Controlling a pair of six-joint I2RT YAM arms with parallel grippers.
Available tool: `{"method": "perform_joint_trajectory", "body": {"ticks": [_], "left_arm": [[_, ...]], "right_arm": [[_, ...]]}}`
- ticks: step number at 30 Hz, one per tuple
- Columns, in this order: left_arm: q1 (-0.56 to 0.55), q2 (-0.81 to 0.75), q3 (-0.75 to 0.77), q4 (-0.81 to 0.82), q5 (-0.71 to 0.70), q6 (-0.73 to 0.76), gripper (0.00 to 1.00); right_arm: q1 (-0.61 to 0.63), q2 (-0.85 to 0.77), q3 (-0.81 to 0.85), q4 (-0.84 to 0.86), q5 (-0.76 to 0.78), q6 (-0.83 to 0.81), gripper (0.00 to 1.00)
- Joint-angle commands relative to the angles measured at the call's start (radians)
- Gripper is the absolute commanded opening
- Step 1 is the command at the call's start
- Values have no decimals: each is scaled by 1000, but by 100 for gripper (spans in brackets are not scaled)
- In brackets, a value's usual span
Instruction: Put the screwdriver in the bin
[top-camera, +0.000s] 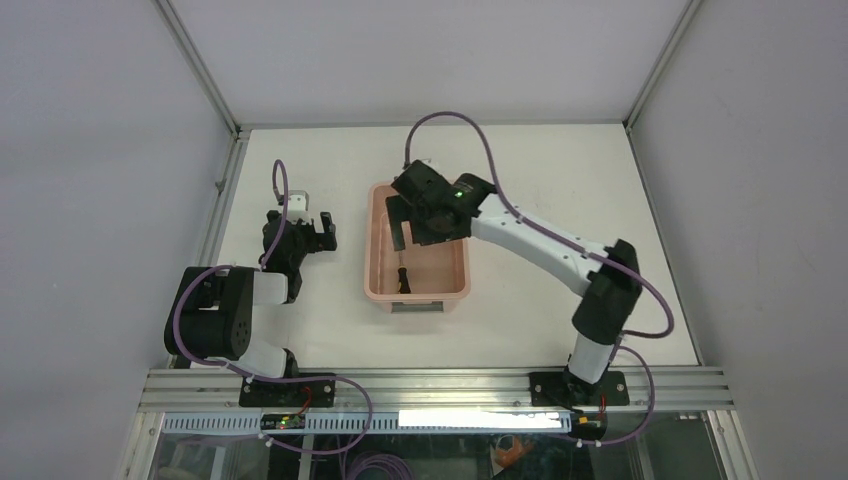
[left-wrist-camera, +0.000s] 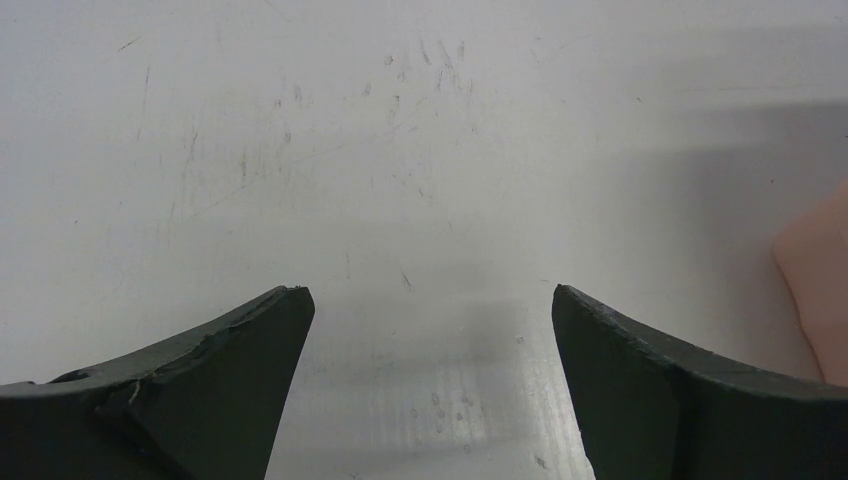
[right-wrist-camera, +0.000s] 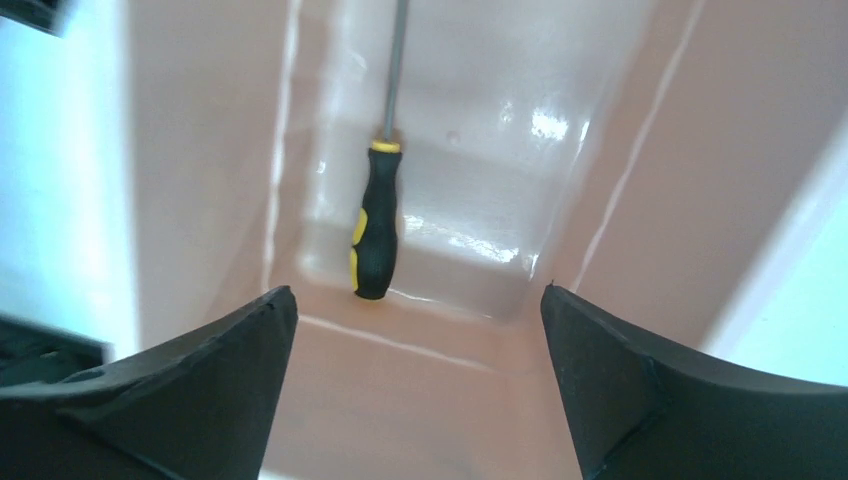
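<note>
place: lab test cell | evidence: grey panel walls (top-camera: 100, 150), aluminium frame (top-camera: 430, 385)

Even overhead light washes the white table (top-camera: 560, 170); glare flecks the glossy floor of the bin (right-wrist-camera: 640, 200), and outside its walls the wrist view blows out.

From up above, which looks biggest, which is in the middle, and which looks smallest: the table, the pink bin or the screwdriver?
Biggest: the table.
Middle: the bin.
Smallest: the screwdriver, lying inside the bin.
</note>
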Motion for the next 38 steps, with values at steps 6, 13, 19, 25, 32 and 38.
{"method": "perform_joint_trajectory", "body": {"ticks": [6, 13, 19, 25, 32, 38], "left_arm": [[-10, -4, 17, 63, 9, -15, 99], [-10, -5, 17, 63, 10, -15, 99], [-10, -4, 17, 63, 10, -15, 99], [-10, -5, 17, 63, 11, -15, 99], [-11, -5, 17, 63, 10, -15, 99], [-11, -5, 17, 63, 10, -15, 99]], "right_arm": [[-224, -437, -210, 203, -60, -160, 99], [-543, -763, -639, 398, -115, -155, 99], [-643, -968, -1001, 590, -142, -98, 99], [-647, -1133, -1319, 824, -130, -29, 99], [-647, -1260, -1437, 862, -127, -24, 99], [-647, -1304, -1442, 826, -89, -29, 99]]}}
